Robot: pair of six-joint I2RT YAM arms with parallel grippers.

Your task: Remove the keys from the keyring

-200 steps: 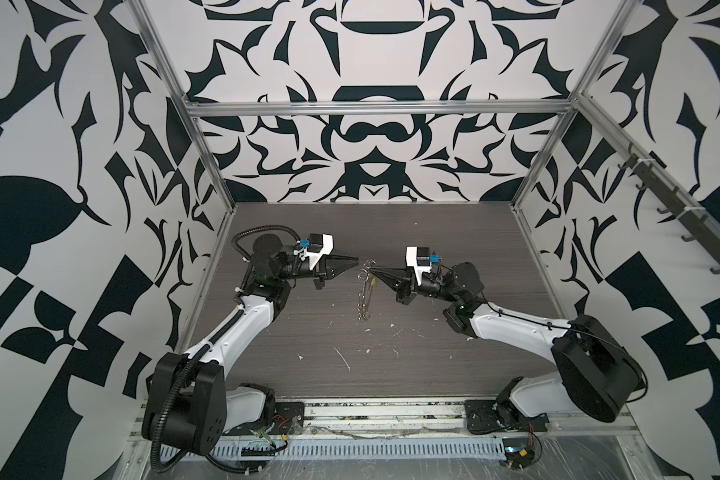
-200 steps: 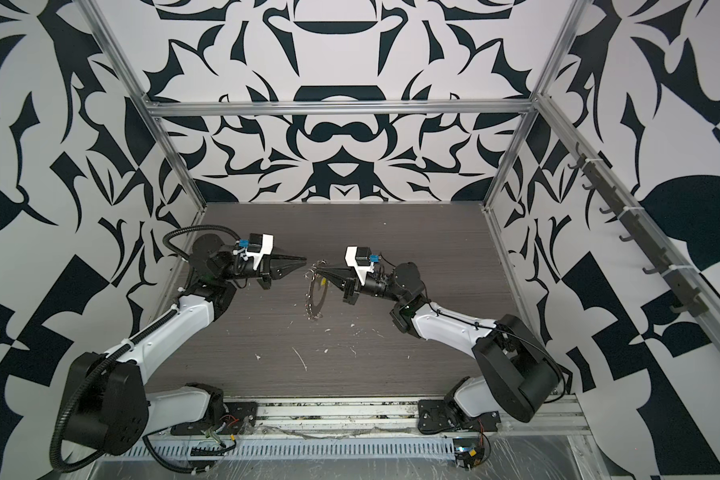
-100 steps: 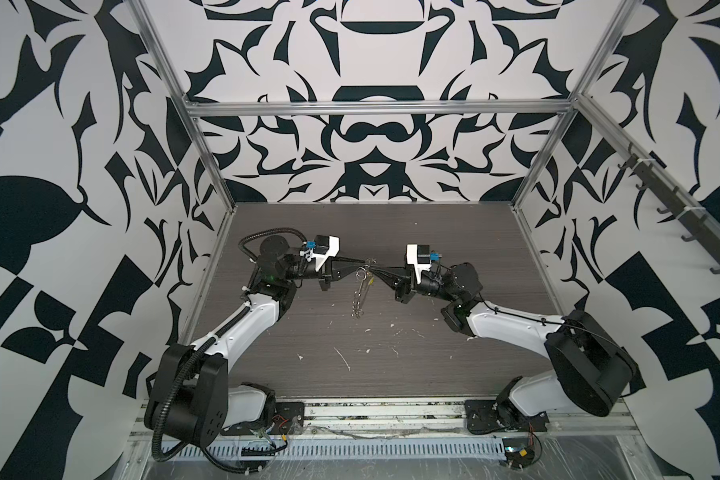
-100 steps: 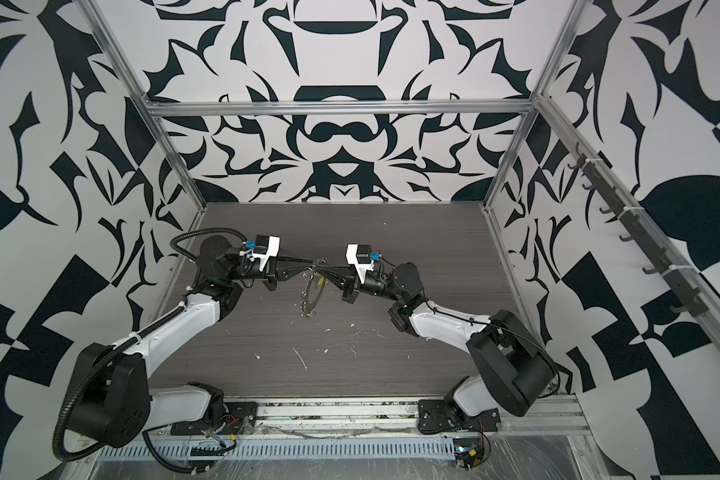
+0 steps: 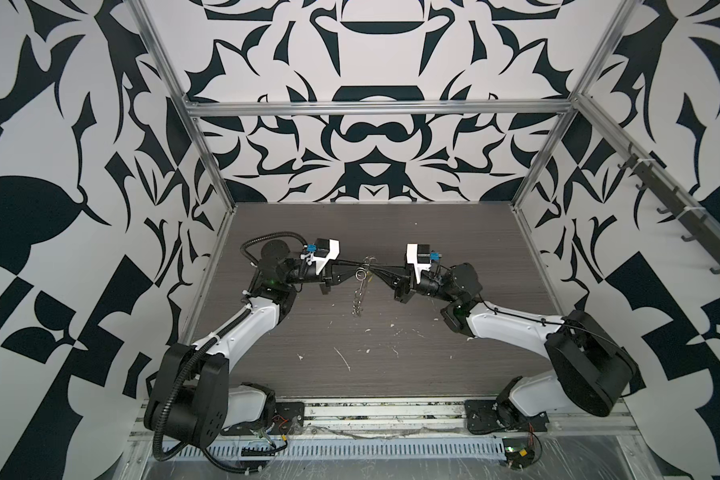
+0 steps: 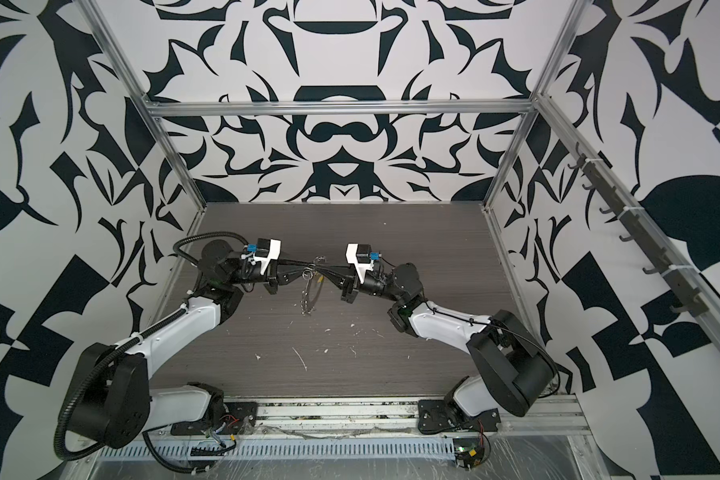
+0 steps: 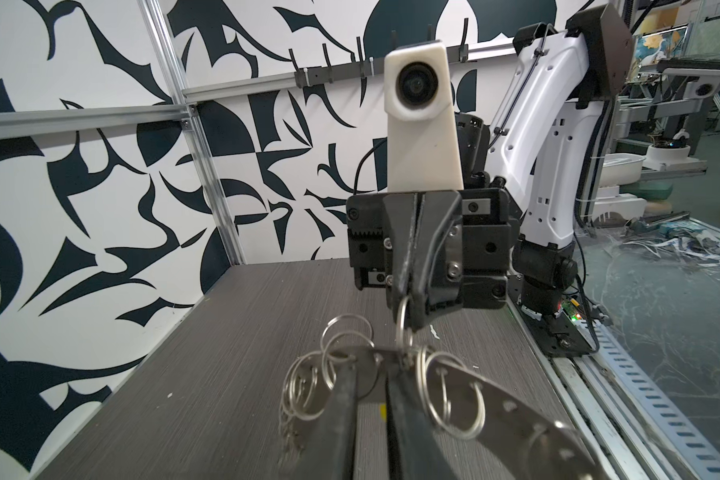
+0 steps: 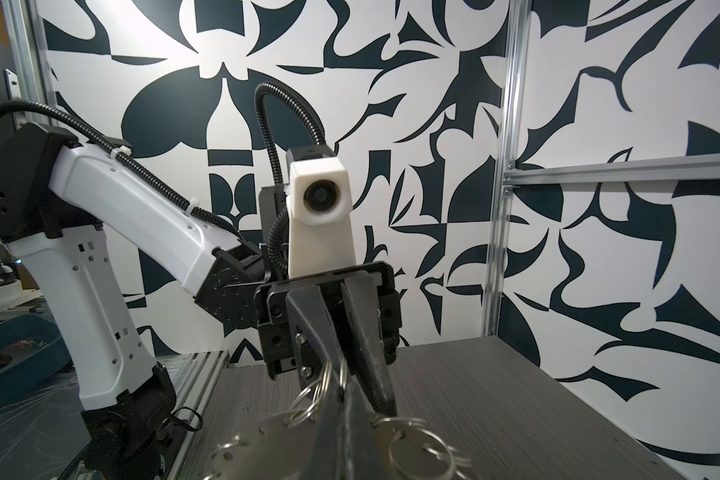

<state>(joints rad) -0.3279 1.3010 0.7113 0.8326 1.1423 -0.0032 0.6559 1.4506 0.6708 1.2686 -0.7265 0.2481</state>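
Between both grippers one keyring [image 7: 512,409] with one yellow key [image 6: 319,279] is hanging; only the left wrist view is showing me the right gripper [image 7: 407,320] pinching a split ring [image 7: 400,332], left gripper [image 5: 361,265] narrow, grip unclear.

Left wrist view: left gripper [image 7: 371,374] fingers blurred, cut by the bottom edge; I can't tell if they pinch anything. Key [image 7: 382,411] shows only as a yellow sliver between them. Keyring [image 7: 516,413] runs off-frame. Right wrist view: right gripper [image 8: 344,390] hides one of the left fingertips.
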